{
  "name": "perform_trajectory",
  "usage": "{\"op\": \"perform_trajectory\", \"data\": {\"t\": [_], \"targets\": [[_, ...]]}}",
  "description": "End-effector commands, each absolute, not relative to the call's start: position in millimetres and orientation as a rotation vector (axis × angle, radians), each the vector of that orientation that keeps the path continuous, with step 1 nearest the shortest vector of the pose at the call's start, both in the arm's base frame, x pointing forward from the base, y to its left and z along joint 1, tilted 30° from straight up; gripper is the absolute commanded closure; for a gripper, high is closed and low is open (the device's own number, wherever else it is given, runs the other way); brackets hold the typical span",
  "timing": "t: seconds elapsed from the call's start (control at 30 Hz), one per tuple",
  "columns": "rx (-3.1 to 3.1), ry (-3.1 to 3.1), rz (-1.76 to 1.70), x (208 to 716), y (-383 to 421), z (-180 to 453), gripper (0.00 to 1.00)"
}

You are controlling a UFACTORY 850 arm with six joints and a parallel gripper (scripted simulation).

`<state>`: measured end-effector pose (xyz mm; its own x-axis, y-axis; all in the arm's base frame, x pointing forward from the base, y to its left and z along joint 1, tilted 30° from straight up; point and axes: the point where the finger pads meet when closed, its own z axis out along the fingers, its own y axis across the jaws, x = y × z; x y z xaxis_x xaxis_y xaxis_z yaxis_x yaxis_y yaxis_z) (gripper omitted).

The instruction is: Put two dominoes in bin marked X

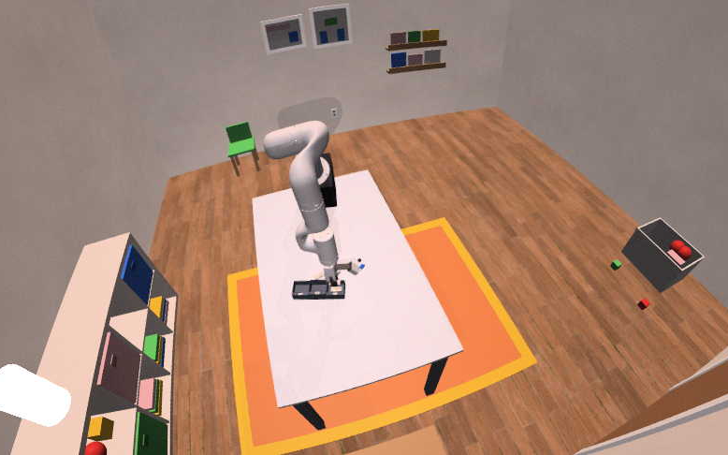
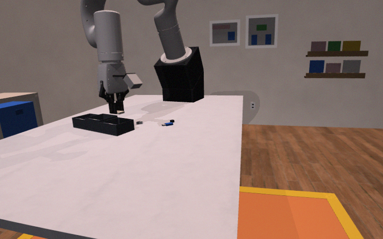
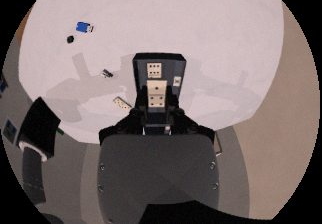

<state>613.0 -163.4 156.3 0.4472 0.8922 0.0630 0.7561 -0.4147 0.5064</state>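
Observation:
A black bin (image 2: pixel 103 124) with three compartments lies on the white table; it also shows in the overhead view (image 1: pixel 318 289). My gripper (image 2: pixel 118 110) hangs just above its end compartment, shut on a cream domino (image 3: pixel 157 99). In the wrist view the held domino is over that compartment (image 3: pixel 159 75), where another domino (image 3: pixel 155 70) lies flat. A small pale mark (image 3: pixel 176 81) sits on the compartment's edge; I cannot read it. One more domino (image 3: pixel 121 102) lies on the table beside the bin.
A small grey piece (image 2: pixel 139 122), a blue piece (image 2: pixel 167 124) and a small black piece (image 2: pixel 172 120) lie on the table to the right of the bin. The arm's black base (image 2: pixel 180 75) stands at the far edge.

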Motion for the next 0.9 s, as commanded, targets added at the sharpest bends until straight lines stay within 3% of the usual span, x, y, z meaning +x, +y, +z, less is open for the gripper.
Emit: {"op": "perform_trajectory", "data": {"t": [0.0,0.87], "targets": [[2.300,1.385,0.444,615,-164,158,1.00],[2.300,1.385,0.444,626,-168,132,1.00]]}}
